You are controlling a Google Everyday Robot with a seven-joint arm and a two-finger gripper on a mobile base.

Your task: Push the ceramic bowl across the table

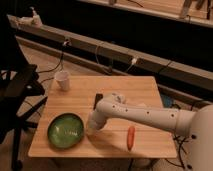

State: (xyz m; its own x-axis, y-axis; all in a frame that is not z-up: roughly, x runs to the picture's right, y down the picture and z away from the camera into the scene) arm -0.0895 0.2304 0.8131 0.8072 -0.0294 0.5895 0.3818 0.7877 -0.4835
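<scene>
The ceramic bowl (65, 130) is wide and shallow, glossy green inside, and sits at the front left of the pale wooden table (120, 87). My white arm reaches in from the right across the table's front half. My gripper (93, 128) hangs at the arm's end, pointing down, right beside the bowl's right rim and seemingly touching it. The arm's wrist hides the gripper's tip.
A small white cup (62, 80) stands at the table's back left. An orange carrot (130, 137) lies near the front edge, right of the gripper. A dark flat object (98, 100) lies mid-table behind the arm. A black chair (17, 95) stands left of the table.
</scene>
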